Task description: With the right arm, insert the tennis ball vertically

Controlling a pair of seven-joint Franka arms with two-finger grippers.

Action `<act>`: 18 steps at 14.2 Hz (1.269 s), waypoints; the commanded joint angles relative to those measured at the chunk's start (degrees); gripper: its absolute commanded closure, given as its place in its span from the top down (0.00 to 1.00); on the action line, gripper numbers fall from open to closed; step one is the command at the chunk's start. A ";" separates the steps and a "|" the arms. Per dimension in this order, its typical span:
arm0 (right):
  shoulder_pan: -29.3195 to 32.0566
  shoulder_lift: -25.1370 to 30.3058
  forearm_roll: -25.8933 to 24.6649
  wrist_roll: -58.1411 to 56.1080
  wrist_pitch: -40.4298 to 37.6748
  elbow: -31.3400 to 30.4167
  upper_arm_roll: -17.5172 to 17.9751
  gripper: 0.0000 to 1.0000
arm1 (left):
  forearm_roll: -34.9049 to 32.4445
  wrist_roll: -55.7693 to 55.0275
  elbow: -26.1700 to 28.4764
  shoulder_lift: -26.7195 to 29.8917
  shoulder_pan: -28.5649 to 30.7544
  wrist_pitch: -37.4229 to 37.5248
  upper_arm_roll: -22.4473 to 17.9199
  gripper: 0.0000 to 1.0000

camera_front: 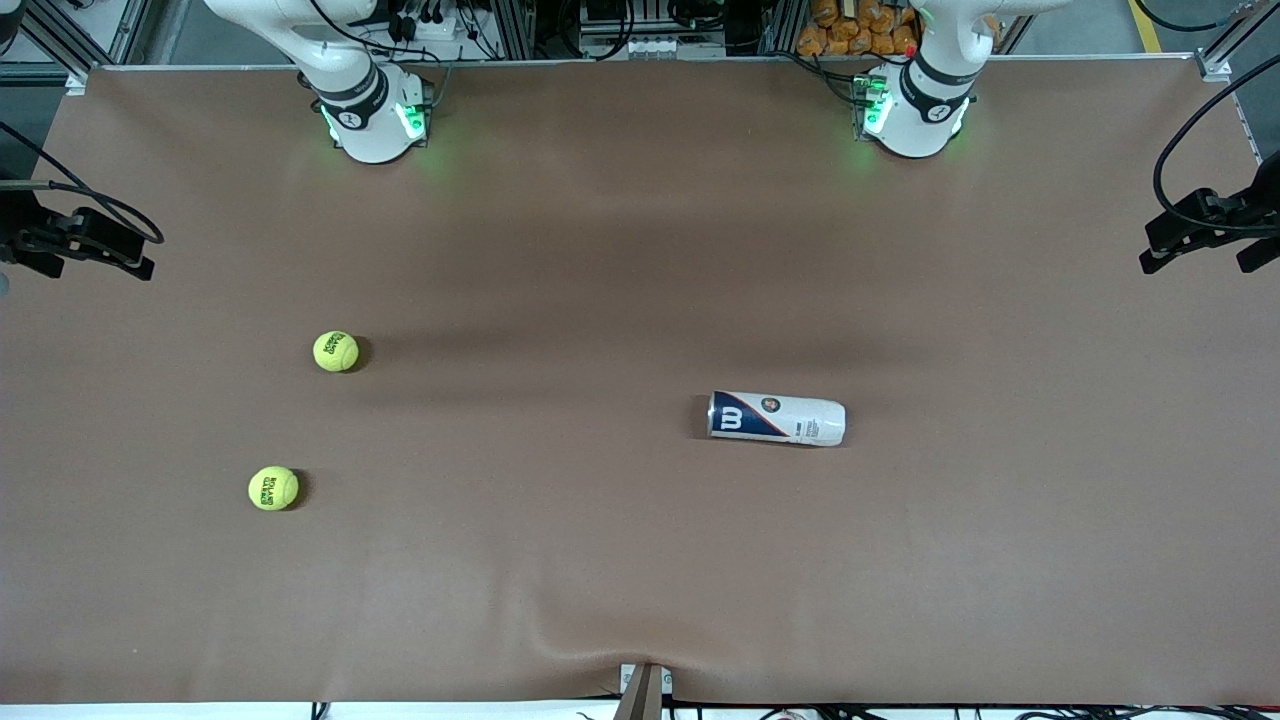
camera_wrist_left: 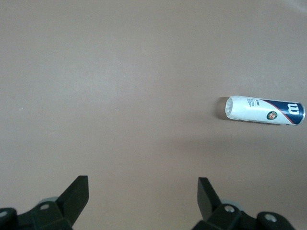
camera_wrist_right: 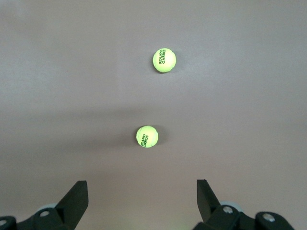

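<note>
Brown table [camera_front: 640, 560], two tennis balls [camera_front: 336, 351], can [camera_front: 777, 417] lying flat; both grippers' jaws spread above.

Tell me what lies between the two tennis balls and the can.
Nothing: in the front view only bare brown table separates the tennis balls from the can lying on its side.

Two yellow-green tennis balls with dark lettering rest on the brown bench toward the right arm's end; one ball [camera_front: 336, 351] [camera_wrist_right: 147, 136] lies farther from the front camera; the other ball [camera_front: 273, 488] [camera_wrist_right: 164, 60] lies nearer, well apart; the white and blue ball can [camera_front: 777, 418] [camera_wrist_left: 264, 110] lies on its side toward the left arm's end.
</note>
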State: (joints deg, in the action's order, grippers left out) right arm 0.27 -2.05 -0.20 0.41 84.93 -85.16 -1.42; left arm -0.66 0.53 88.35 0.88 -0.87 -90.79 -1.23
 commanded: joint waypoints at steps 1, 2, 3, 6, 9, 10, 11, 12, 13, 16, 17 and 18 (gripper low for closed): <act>0.35 0.74 -0.50 -0.58 -0.47 -0.09 0.02 1.00 | -0.31 0.43 -1.86 -0.88 -0.27 1.32 -0.18 1.00; 0.35 0.74 -0.50 -0.67 -0.47 -0.09 0.02 1.00 | -0.39 0.43 -1.86 -0.97 -0.36 1.32 -0.18 1.00; 0.35 0.74 -0.50 -0.67 -0.47 -0.09 0.02 1.00 | -0.31 0.52 -1.95 -1.05 -0.36 1.32 -0.27 1.00; 0.44 0.65 -0.50 -0.58 -0.47 -0.18 0.02 1.00 | -0.39 0.43 -1.86 -0.97 -0.36 1.58 -0.01 1.00; 0.79 0.65 -0.50 -0.67 -0.47 -0.18 0.02 1.00 | -0.22 0.52 -1.60 -2.97 -0.28 2.02 0.08 1.00; 0.96 0.65 -0.41 -0.67 -0.47 -0.26 0.02 1.00 | -0.48 1.30 -1.86 -5.16 -0.45 2.19 -0.09 1.00; 0.96 0.65 -0.41 -0.67 -0.47 -0.27 0.02 1.00 | -1.09 0.88 -1.60 -5.27 -0.36 2.72 0.08 1.00; 1.05 0.56 -0.41 -0.67 -0.47 -0.27 0.02 1.00 | -1.10 0.87 -1.86 -5.36 -0.54 2.72 0.08 1.00; 1.14 0.56 -0.41 -0.67 -0.47 -0.27 0.02 1.00 | -1.10 1.22 -1.69 -5.62 -0.54 2.72 0.17 1.00; 1.14 0.47 -0.41 -0.67 -0.38 -0.35 0.02 1.00 | -0.49 2.45 -1.25 -5.97 -0.62 2.81 0.69 1.00; 1.14 0.38 -0.41 -0.67 -0.29 -0.35 0.02 1.00 | -0.13 2.63 -1.07 -6.59 -0.89 3.68 1.31 1.00; 1.14 0.47 -0.41 -0.67 -0.38 -0.44 0.02 1.00 | -0.22 2.63 -1.24 -7.20 -1.85 4.39 2.71 1.00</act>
State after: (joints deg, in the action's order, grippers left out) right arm 0.64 -2.07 -0.20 0.41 84.83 -85.21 -1.87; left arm -0.76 2.63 88.35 -5.05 -1.48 -88.36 -0.24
